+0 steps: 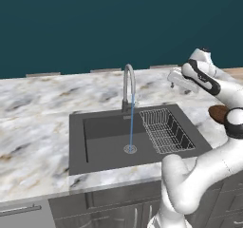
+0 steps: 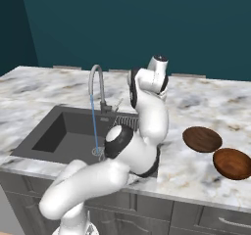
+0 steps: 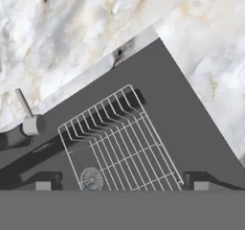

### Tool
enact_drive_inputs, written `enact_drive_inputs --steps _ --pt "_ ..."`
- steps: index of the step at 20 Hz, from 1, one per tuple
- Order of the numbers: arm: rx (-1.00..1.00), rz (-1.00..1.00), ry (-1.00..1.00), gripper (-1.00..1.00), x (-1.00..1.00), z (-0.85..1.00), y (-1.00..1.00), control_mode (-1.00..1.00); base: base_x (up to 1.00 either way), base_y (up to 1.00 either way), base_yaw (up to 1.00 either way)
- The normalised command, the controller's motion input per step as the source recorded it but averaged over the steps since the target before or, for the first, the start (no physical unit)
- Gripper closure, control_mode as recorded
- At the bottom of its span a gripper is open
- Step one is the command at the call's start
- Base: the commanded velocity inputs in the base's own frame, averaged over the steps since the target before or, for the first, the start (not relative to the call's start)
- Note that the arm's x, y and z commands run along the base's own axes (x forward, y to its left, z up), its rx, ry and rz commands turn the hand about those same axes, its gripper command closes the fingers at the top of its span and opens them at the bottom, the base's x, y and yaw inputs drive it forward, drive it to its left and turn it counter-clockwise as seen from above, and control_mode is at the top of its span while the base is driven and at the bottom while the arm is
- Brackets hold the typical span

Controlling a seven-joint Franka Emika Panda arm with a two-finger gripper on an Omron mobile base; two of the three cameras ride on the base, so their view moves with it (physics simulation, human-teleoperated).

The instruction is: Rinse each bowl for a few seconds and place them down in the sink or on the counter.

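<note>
Arm (image 2: pixel 147 106) raised, jaws wide apart

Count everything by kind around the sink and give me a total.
Bowls: 2, one and another, both on the counter
Sinks: 1
Faucets: 1, running
Wire racks: 1
Total: 5

From my end the sink (image 1: pixel 102 146) is roomy on its left half; wire rack (image 1: pixel 166 129) hogs the right, faucet (image 1: pixel 129 87) arches over the back edge.
</note>
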Motion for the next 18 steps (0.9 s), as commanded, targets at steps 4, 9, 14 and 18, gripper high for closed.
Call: enact_drive_inputs --steps 4,9,14,18 --pt "-0.09 -0.02 -0.24 -1.0 -1.0 0.01 -0.13 -1.0 0.0 0.0 0.0" --pt "-0.18 0.1 -0.28 -1.0 -0.8 0.11 -0.21 -1.0 0.0 0.0 0.0" --pt "-0.22 0.16 -0.16 -1.0 -0.56 0.11 -0.22 -1.0 0.0 0.0 0.0" --pt "-0.23 0.15 0.0 -1.0 -0.43 0.18 -0.18 -1.0 0.0 0.0 0.0"
